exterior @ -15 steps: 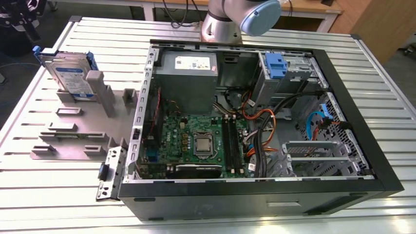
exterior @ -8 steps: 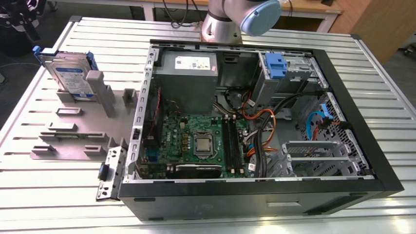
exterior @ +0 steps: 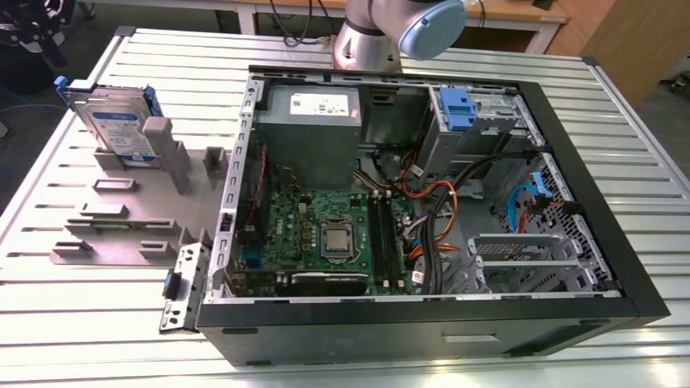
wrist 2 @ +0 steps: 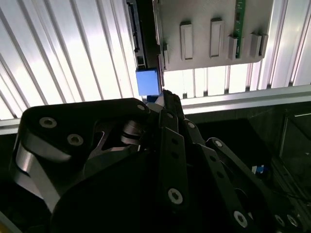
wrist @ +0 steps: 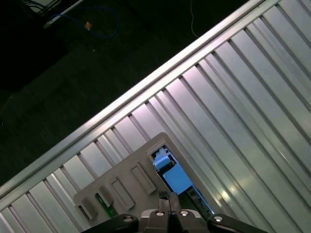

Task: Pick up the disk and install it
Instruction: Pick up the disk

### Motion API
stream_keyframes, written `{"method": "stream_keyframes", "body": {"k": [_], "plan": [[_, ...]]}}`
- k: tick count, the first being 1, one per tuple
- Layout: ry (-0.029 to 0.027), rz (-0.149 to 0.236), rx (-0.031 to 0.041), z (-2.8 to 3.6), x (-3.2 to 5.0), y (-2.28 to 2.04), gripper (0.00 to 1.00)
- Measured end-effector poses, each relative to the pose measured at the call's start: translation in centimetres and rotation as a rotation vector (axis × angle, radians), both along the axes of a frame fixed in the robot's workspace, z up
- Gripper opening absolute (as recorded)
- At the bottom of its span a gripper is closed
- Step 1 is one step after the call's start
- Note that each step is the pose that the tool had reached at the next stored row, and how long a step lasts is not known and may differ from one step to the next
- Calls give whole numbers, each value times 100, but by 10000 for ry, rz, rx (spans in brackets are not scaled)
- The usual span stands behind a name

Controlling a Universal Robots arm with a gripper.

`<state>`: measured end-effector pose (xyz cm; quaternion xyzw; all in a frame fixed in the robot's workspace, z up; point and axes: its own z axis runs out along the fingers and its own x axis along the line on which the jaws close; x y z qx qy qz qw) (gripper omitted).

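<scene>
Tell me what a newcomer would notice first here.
The open black computer case with its green motherboard dominates the exterior view's middle. At that view's left, the silver hard disk in blue rails stands in a grey fixture. In both wrist views the black end effector hangs near the disk's blue end tab.

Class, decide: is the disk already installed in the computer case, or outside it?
Outside. The disk stands on edge in the grey holder on the table, beside the open case.
</scene>
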<state>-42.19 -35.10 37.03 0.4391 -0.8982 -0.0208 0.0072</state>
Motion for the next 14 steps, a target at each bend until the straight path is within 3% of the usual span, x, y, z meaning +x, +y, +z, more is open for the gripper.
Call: {"method": "stream_keyframes", "body": {"k": [14], "plan": [[0,878,0,0,0,0,11]]}}
